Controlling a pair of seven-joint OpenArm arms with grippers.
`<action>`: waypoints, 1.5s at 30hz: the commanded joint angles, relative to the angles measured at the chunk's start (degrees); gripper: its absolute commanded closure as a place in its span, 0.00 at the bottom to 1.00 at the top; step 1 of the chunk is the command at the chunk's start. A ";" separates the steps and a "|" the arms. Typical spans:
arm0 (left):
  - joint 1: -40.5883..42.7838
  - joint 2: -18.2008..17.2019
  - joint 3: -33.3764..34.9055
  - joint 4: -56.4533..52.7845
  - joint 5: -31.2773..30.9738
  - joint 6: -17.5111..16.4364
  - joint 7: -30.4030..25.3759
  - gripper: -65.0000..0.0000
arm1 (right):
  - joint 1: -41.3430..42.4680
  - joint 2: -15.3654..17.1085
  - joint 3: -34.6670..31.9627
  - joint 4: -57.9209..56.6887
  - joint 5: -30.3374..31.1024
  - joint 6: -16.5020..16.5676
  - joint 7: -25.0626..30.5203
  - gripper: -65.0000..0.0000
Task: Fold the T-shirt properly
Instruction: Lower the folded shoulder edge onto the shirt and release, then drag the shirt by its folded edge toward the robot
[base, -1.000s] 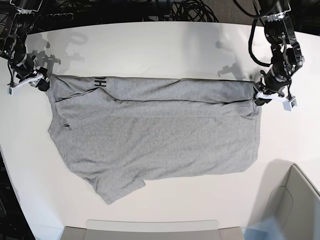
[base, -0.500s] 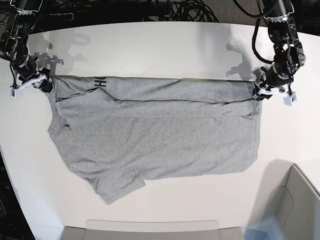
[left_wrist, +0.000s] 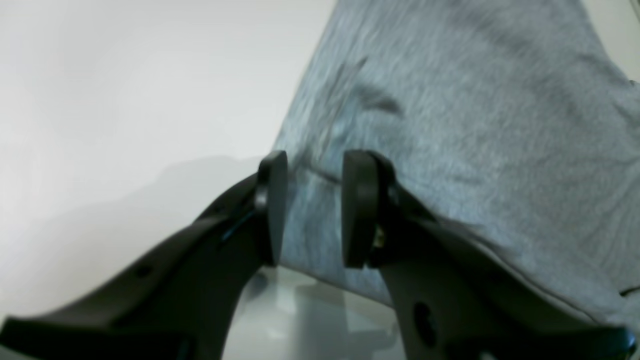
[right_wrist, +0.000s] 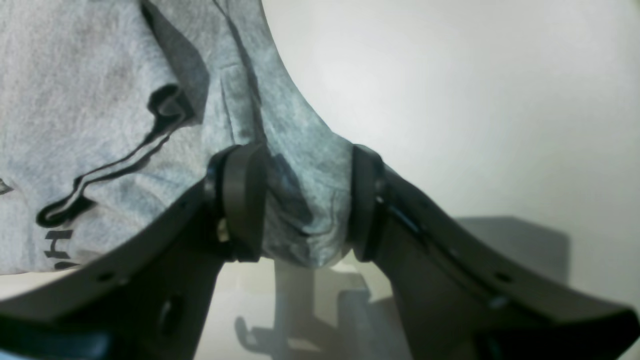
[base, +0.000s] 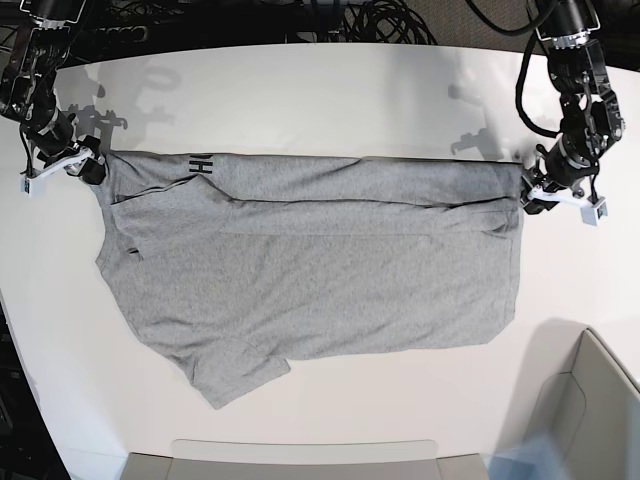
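Base view: T-shirt (base: 310, 260) flat on table (base: 330, 100); left tool (left_wrist: 310, 210) spread, right tool (right_wrist: 300, 200) spread around cloth corner.

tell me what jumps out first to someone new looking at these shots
A big grey T-shirt lies spread across the white table, its far edge folded over into a long band with black lettering near one end. The right gripper and left gripper sit at that band's two ends, jaws open.
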 joint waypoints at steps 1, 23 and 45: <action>-0.19 -0.63 0.61 -1.01 -0.04 0.13 0.72 0.72 | -0.15 0.91 0.09 0.54 -0.30 0.24 -0.80 0.59; 1.30 -0.36 9.75 -2.51 5.76 -0.39 -0.42 0.94 | 0.02 0.74 -2.64 0.81 -0.30 0.15 -0.80 0.94; 13.17 -0.63 -4.93 -2.86 5.85 -5.14 0.01 1.00 | -14.13 0.82 -2.81 13.47 -0.39 0.24 -0.88 1.00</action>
